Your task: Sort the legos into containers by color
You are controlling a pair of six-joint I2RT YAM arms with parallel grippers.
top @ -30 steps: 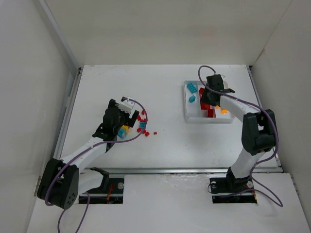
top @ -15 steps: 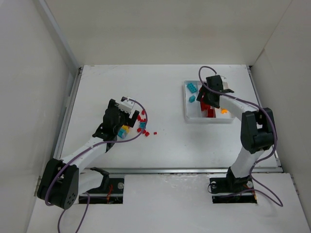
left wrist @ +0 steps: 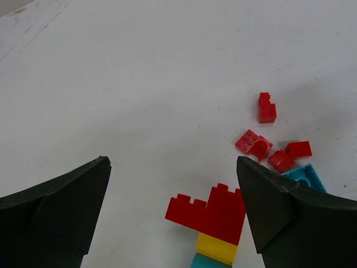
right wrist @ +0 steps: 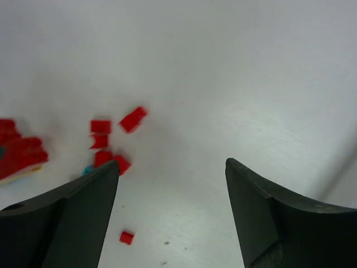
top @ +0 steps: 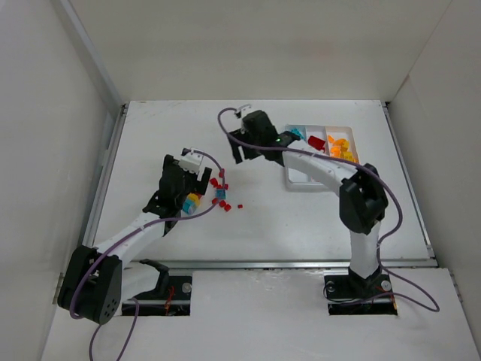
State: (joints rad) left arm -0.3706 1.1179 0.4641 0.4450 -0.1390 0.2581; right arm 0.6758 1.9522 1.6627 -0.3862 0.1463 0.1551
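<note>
Left gripper spread, empty, hovering over stacked red-yellow-teal piece. Right gripper spread, empty, near loose red legos. Tray well apart. Risk: both arms crowding same pile, likely clash; unsplit stack lands mixed.

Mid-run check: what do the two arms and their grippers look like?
The left arm and right arm are white links with black joints and bases, each with a looping purple cable. The left gripper and right gripper have broad matte-black wedge-shaped fingers.
</note>
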